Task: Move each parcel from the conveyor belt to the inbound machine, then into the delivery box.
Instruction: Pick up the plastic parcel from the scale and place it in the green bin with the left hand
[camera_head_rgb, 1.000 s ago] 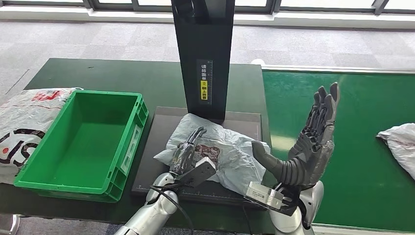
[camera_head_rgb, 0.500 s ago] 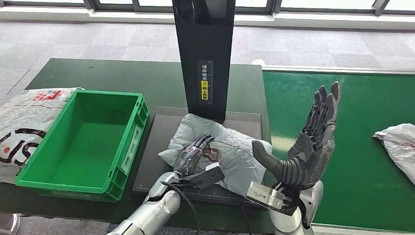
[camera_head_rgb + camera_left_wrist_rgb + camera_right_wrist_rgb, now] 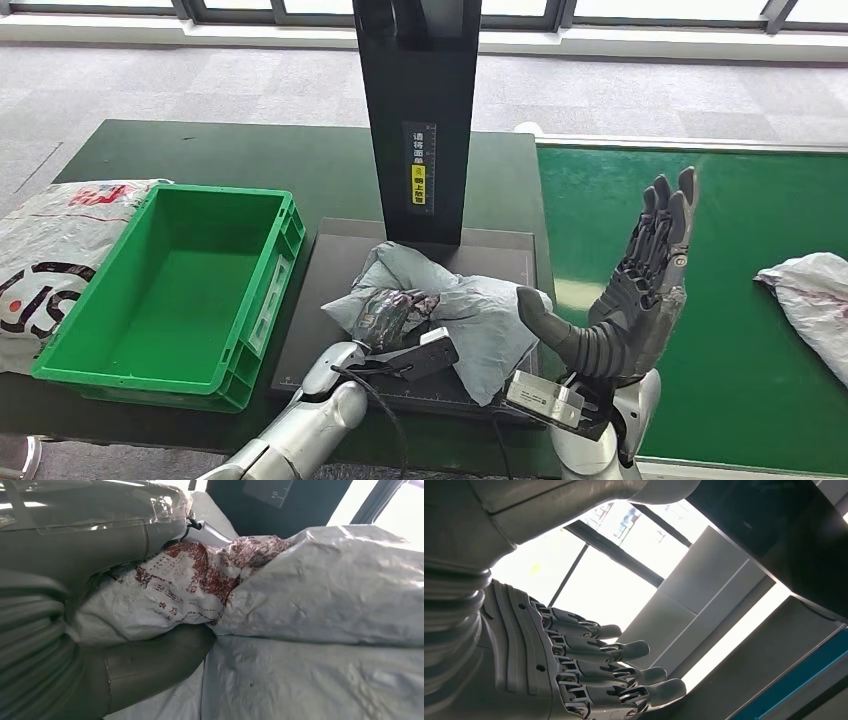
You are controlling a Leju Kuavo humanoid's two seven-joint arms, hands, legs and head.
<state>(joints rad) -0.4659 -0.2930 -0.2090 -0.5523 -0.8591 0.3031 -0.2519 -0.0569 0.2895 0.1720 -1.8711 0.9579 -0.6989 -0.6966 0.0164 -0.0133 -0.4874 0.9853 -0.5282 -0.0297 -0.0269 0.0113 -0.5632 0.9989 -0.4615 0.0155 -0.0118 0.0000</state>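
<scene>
Closed further on the grey poly-bag parcel [image 3: 455, 310] since a second ago: left hand [image 3: 392, 318] now with a bunch of the bag gathered between thumb and fingers, film crumpled and pulled up where it lay flatter before. Confirmed in the left wrist view, printed plastic pinched against the thumb [image 3: 150, 662]. Right hand [image 3: 625, 300] unchanged, raised at the conveyor belt's [image 3: 700, 300] near left edge, fingers straight and apart, holding nothing.

Parcel resting on the black platform of the inbound machine [image 3: 320, 300], just in front of its upright column [image 3: 415, 110], toward the platform's near right corner, overhanging the near edge slightly.

Progress, as a judgement: first leg done for this parcel, second leg just begun with the grasp; green delivery box [image 3: 170, 290] at the bench's left side with nothing in it. Another parcel [image 3: 810, 300] waiting at the belt's right edge. White printed bag [image 3: 50, 250] lying beyond the box's left wall.

Long axis of the held parcel roughly across the platform, left to right, with the bunched end toward the box.
</scene>
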